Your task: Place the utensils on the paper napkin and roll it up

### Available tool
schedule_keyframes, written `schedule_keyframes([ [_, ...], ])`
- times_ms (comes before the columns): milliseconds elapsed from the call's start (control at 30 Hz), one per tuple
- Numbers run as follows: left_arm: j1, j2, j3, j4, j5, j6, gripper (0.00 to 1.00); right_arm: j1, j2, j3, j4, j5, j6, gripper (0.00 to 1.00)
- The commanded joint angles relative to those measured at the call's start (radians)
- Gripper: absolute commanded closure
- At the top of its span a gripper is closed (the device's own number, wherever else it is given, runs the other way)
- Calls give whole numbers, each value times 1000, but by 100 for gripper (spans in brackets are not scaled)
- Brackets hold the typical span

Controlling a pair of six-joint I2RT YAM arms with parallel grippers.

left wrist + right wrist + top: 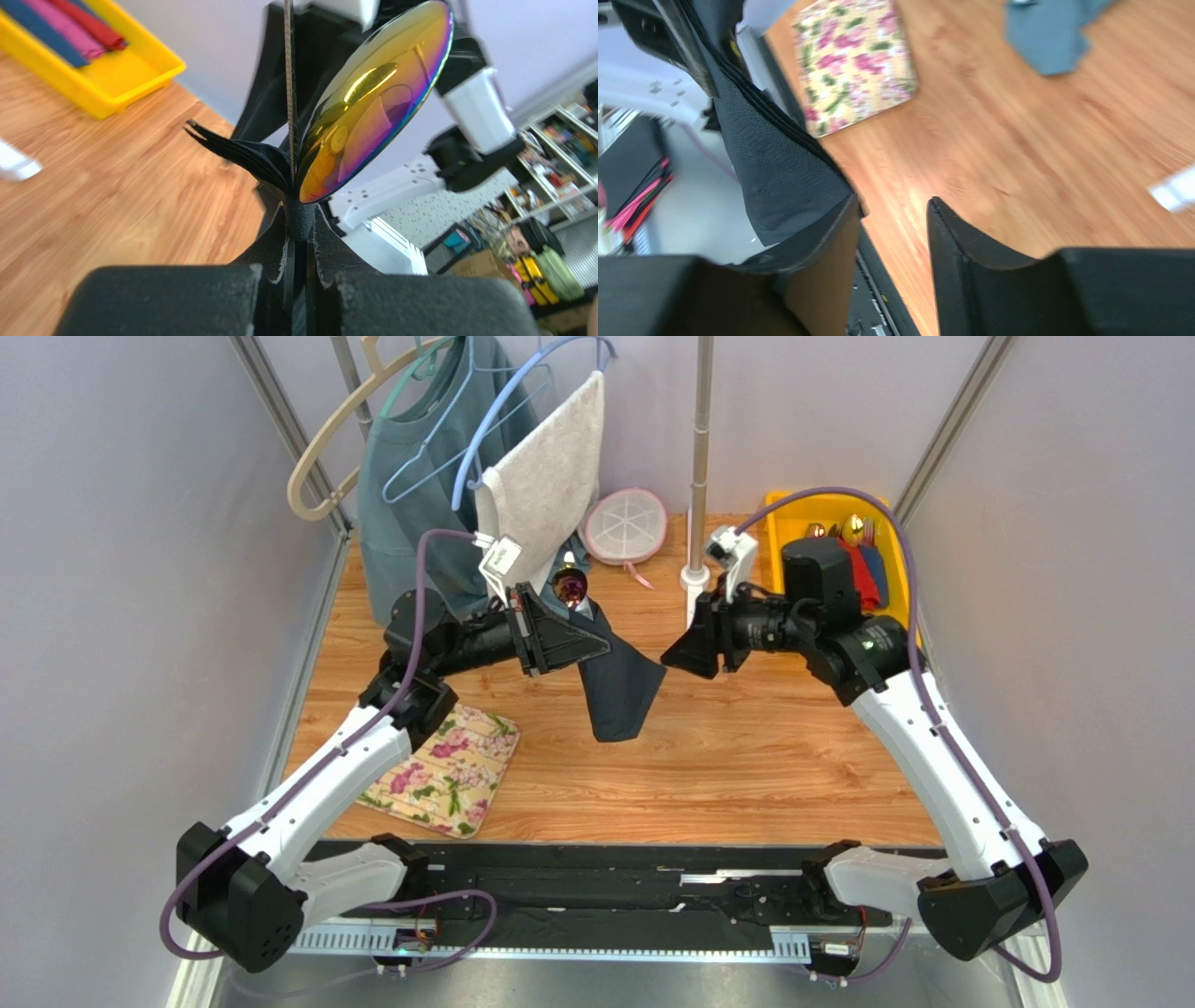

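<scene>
Over the table, left pincer grips spoon, probably napkin too.

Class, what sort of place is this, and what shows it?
Probably a robotics lab cell: two arms mounted on a rail along a wooden table, plain panels around it, staged props like a yellow bin and hangers.

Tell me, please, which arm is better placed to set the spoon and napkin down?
Left, likely: the left gripper is shut on the spoon and paper napkin above the table; the right gripper is open, gripping nothing.
</scene>
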Motion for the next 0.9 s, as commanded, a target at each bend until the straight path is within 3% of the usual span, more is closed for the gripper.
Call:
schedule_keyframes([
  [0, 11, 27, 50, -162, -146, 104, 100, -61, -58, 102, -102, 136, -22, 52],
  [267, 11, 67, 96, -261, -232, 142, 100, -14, -89, 102, -30, 31, 96, 36],
  [867, 11, 50, 105, -204, -200, 57, 100, 169, 63, 9, 160, 87, 206, 26],
])
